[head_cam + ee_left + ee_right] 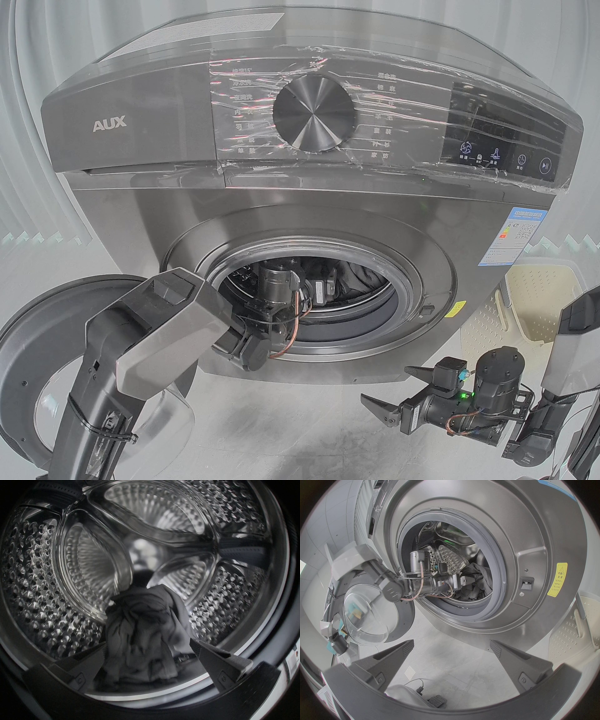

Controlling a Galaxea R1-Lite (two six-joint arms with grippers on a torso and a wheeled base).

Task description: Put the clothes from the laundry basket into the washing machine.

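Left wrist view: left claw [147,643] spread in drum [37,589], dark garment [140,617] dead ahead; right claw [384,384], spread, sits nearer laundry basket [544,300].

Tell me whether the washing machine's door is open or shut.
Open. The door is swung out to the robot's left, and the left claw is inside the drum, by dark clothes.

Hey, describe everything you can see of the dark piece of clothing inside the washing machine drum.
The garment is dark grey soft cloth, crumpled into a heap with deep folds and a rounded top. It rests on the floor of the perforated metal drum, close to the door opening. The open left gripper has a finger on each side of it; whether they touch it is unclear.
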